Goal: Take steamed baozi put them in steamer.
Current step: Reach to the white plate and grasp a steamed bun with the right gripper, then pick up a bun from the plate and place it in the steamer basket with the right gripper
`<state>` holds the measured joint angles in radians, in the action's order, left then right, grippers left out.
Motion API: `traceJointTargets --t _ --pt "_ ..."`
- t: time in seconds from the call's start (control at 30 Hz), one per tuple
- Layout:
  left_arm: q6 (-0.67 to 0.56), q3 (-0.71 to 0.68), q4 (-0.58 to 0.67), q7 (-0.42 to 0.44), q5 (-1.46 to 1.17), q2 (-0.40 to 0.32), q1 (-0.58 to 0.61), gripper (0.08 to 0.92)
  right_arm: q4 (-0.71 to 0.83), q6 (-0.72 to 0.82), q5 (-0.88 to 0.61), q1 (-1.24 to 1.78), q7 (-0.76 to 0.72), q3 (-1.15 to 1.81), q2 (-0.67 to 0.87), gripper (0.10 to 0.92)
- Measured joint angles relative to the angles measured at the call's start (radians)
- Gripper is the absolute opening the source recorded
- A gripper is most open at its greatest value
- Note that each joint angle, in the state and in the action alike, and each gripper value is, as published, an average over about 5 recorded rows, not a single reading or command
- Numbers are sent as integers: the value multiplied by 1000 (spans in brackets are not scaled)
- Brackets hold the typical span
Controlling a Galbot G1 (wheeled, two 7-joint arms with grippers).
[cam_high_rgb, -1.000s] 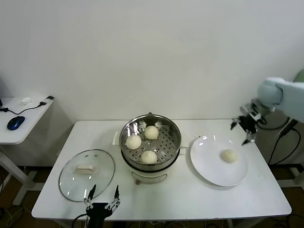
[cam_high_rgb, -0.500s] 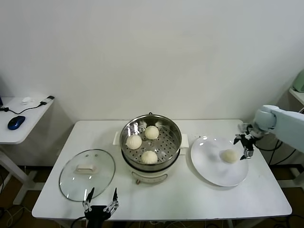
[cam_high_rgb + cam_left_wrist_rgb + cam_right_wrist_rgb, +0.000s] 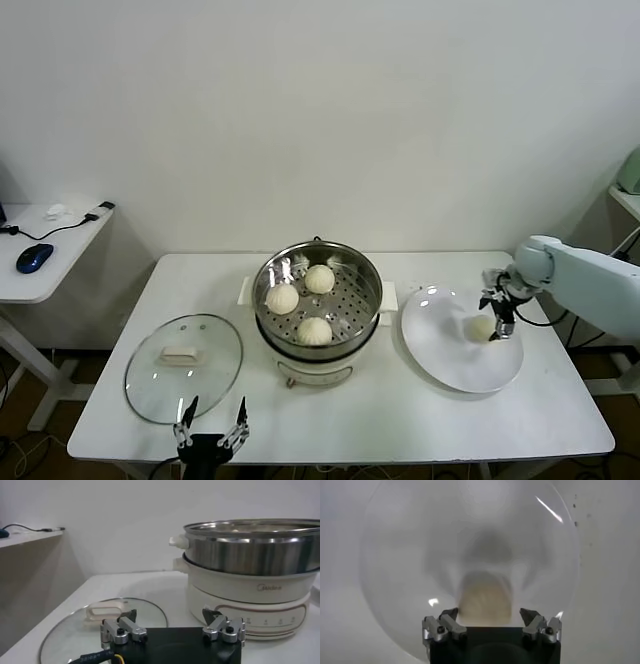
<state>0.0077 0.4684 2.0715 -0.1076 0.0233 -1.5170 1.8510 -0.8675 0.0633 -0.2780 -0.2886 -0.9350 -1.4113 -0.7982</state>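
Three cream-white baozi (image 3: 314, 330) lie on the perforated tray of the steel steamer (image 3: 372, 280) at the table's middle. A fourth baozi (image 3: 483, 327) lies on the white plate (image 3: 450, 365) to the right. My right gripper (image 3: 497, 315) is open, right at this baozi, over its far right side. In the right wrist view the baozi (image 3: 485, 600) sits between the spread fingers (image 3: 449, 615) of the gripper (image 3: 489, 614). My left gripper (image 3: 212, 412) is open and empty at the table's front edge, near the lid; it shows in the left wrist view (image 3: 170, 615).
A round glass lid (image 3: 183, 367) with a white knob lies flat left of the steamer; it also shows in the left wrist view (image 3: 100, 625). A side desk with a blue mouse (image 3: 32, 258) stands at far left.
My right gripper has come down and to the left, from beyond the plate's far right rim to the baozi on the plate. The left arm has not moved.
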Motion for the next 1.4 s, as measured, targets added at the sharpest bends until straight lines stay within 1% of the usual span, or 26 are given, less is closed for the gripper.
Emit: traceJointTargets --t 0.07,0.17,0.37,0.5,0.7,1.0,1.2,1.4 --pt "0 0 1 0 0 0 2 823 4 0 2 2 -4 1 -4 726" --pt "0 -1 4 0 1 -1 4 823 6 0 4 1 -14 0 -8 695" --pt "2 -3 15 -1 2 -1 9 823 -11 5 -14 -38 -35 -22 -10 666" --pt "6 -6 23 1 3 -1 10 823 -54 7 -63 -125 -56 -82 -16 662" --pt "12 -15 37 2 4 0 8 823 -170 17 -198 -366 -93 -247 -52 662" --pt "14 -30 62 3 3 10 10 823 -414 82 -487 -734 -93 -405 -173 662" --pt "14 -31 76 3 -2 15 12 823 -531 153 -624 -826 -30 -433 -273 662" --pt "15 -30 82 4 -5 15 9 823 -574 216 -685 -813 51 -451 -365 662"
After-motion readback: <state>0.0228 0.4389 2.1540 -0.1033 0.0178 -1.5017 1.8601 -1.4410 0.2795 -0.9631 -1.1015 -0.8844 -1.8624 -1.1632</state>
